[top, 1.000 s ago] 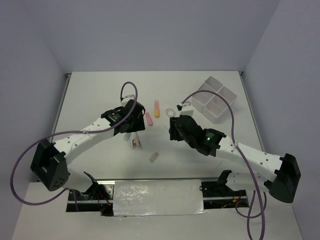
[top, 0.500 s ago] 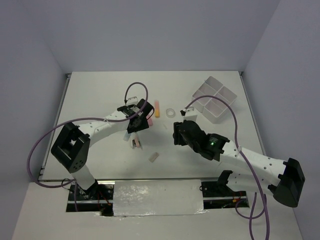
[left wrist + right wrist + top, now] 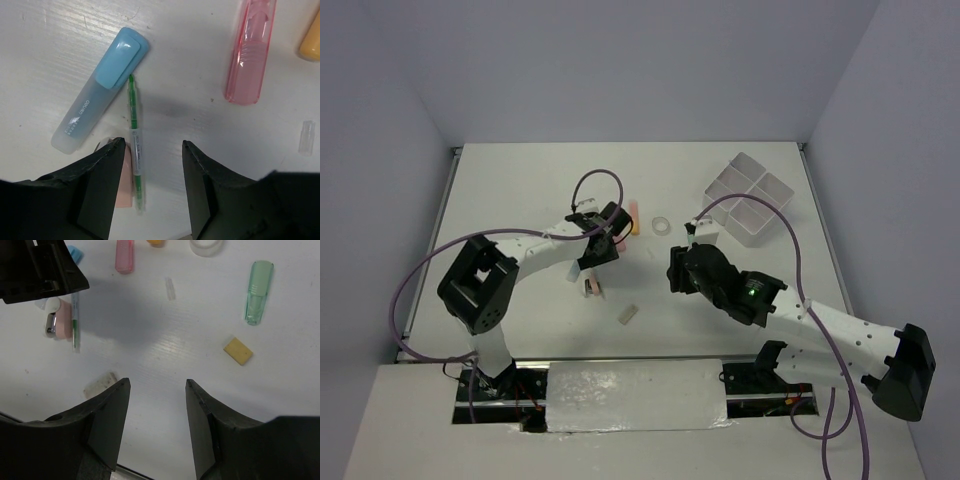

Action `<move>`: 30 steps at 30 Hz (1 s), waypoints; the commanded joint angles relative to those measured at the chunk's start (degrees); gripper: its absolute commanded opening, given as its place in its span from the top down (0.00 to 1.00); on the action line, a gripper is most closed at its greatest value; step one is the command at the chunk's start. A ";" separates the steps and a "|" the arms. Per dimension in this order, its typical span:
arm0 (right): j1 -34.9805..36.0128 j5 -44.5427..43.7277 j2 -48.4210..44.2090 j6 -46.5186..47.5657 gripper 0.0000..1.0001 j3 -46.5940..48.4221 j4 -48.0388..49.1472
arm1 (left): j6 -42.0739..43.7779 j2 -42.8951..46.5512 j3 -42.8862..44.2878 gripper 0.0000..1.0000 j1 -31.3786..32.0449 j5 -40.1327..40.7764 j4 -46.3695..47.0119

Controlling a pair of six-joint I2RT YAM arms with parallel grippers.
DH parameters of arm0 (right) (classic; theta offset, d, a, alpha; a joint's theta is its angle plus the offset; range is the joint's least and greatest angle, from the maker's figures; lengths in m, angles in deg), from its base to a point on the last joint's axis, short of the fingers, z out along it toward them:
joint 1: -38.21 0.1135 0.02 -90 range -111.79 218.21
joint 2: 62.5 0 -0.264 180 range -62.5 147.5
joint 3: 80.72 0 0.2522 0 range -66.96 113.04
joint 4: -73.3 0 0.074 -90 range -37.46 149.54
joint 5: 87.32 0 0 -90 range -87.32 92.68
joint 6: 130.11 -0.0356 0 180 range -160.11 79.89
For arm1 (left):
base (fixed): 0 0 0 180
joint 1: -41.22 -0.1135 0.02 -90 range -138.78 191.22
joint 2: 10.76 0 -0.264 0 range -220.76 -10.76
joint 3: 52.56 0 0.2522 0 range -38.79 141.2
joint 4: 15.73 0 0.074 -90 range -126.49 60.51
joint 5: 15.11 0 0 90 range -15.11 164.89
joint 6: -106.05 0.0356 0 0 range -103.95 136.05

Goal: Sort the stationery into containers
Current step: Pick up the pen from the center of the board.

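My left gripper (image 3: 604,246) is open and empty, low over the stationery. In the left wrist view its jaws (image 3: 152,145) stand wide apart beside a thin green pen (image 3: 134,145), a blue highlighter (image 3: 100,110) and a small pink item with metal parts. A pink highlighter (image 3: 248,50) and an orange piece (image 3: 311,42) lie beyond. My right gripper (image 3: 678,270) is open and empty over bare table (image 3: 157,382). Its view shows a green highlighter (image 3: 259,290), a yellow eraser (image 3: 238,351), the tape ring (image 3: 206,246) and a grubby beige eraser (image 3: 100,384). The white four-compartment tray (image 3: 750,195) stands at the far right.
A small clear cap (image 3: 307,136) lies loose near the pink highlighter. A pink roller-like item (image 3: 60,322) lies by the green pen. The left arm's black wrist (image 3: 40,270) reaches into the right wrist view. Both arms' purple cables loop above the table.
The left arm has lowered its gripper over the pens near the pink highlighter. The right gripper has drifted slightly right and nearer. No item has moved.
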State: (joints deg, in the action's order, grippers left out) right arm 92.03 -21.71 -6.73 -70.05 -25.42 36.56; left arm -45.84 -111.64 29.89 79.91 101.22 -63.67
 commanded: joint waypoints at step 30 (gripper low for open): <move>-0.21 1.27 -0.57 1.63 0.44 0.12 2.94 | -4.03 -3.18 -6.10 0.47 2.08 -1.72 3.32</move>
State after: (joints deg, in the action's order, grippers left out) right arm 91.96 -20.02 -6.91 -68.97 -26.10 37.65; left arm -47.70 -113.83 25.15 80.42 100.91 -60.21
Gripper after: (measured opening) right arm 0.559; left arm 0.531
